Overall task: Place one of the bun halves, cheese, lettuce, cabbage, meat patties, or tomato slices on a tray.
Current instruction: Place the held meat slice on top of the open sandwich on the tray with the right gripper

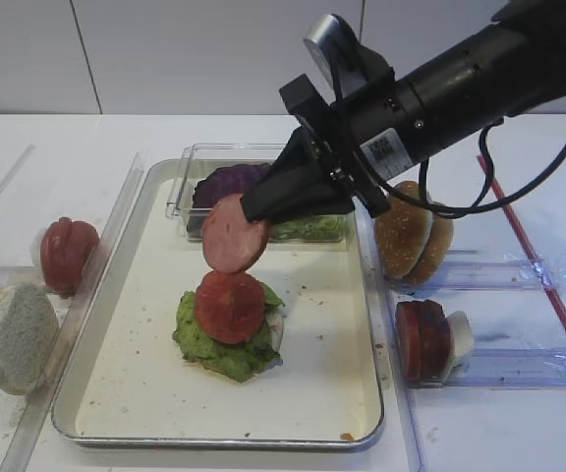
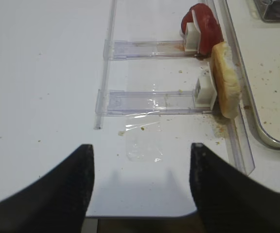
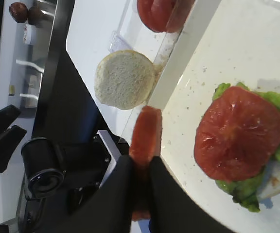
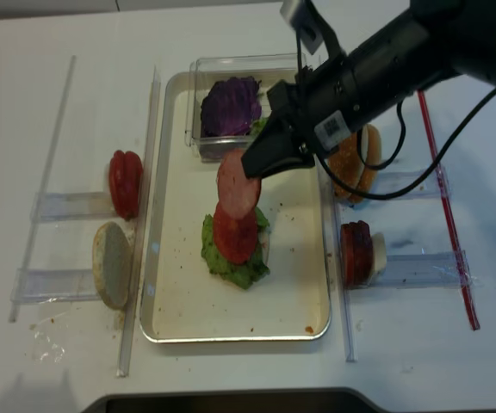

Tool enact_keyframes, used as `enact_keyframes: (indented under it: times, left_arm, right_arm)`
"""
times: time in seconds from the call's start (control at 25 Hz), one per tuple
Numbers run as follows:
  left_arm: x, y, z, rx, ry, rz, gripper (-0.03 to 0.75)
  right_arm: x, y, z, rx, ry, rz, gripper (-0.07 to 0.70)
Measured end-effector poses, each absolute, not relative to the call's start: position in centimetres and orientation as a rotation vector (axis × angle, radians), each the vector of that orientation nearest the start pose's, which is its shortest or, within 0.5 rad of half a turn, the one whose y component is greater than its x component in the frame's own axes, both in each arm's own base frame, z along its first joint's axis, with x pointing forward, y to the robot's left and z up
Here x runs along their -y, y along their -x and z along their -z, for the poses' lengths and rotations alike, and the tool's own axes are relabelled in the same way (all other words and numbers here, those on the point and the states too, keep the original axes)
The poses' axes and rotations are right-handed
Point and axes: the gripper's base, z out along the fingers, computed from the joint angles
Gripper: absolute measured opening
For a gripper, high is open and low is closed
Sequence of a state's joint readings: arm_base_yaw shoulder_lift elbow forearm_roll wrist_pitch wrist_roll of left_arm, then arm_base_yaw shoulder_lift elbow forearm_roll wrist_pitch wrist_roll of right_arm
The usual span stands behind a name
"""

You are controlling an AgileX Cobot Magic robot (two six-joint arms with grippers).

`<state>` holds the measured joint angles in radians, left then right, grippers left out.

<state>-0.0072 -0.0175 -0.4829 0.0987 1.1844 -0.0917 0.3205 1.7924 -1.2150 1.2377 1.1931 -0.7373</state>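
The right gripper [image 1: 263, 208] reaches in from the far right over the tray [image 1: 145, 393], its two black fingers [image 3: 115, 194] pinched together on the edge of a meat patty [image 1: 235, 234]. The wrist view shows the disc edge-on, squeezed between the fingertips with most of it sticking out past them. From the high view the patty hangs tilted in the air, just above and slightly far of the stack below, not touching it.

That stack sits near the middle of the tray: a clump of lettuce [image 1: 226, 352] with a pale piece showing at its right edge, and a tomato slice [image 1: 229, 306] lying flat on top.

At the far end of the tray stands a clear plastic box [image 1: 187, 187] with purple cabbage [image 1: 226, 183] inside; more green leaves [image 1: 312, 229] show under the arm beside it.

Right of the tray, a sesame bun half [image 1: 413, 234] leans upright in a clear rack [image 1: 499, 273], and nearer, dark red-brown discs [image 1: 421, 339] stand on edge in a second rack with a white stop behind them. Left of the tray, red slices [image 1: 67, 253] stand on edge in another rack, and a bun half with its pale cut face showing [image 1: 18, 336] leans nearer.

The left gripper [image 2: 140, 189] hovers over bare table on the near left, its fingers spread wide apart with nothing between them.
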Motion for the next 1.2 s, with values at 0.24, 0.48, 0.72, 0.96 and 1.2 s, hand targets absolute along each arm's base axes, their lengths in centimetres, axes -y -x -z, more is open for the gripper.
enact_keyframes:
  times: [0.24,0.48,0.72,0.96,1.2]
  left_arm:
    - [-0.8,1.1,-26.3,-2.161,0.104,-0.064,0.414]
    - [-0.8,1.1,-26.3,-2.161,0.104,-0.064,0.414]
    - [-0.8,1.1,-26.3,-2.161,0.104,-0.064,0.414]
    - [-0.8,1.1,-26.3,-2.161,0.104,-0.064,0.414]
    - [-0.8,1.1,-26.3,-2.161,0.104,-0.064,0.414]
  right_arm:
    - [-19.3,-30.6,-23.8,-2.503,0.642,-1.591,0.098]
    - [-19.6,-31.2,-22.1,-2.522,0.621,-1.613,0.098]
    - [-19.7,-31.4,-21.3,-2.534,0.619,-1.616,0.098]
    - [-19.8,-31.7,-20.0,-2.566,0.596,-1.629,0.098]
    - [-19.9,-31.9,-19.0,-2.590,0.581,-1.634,0.098]
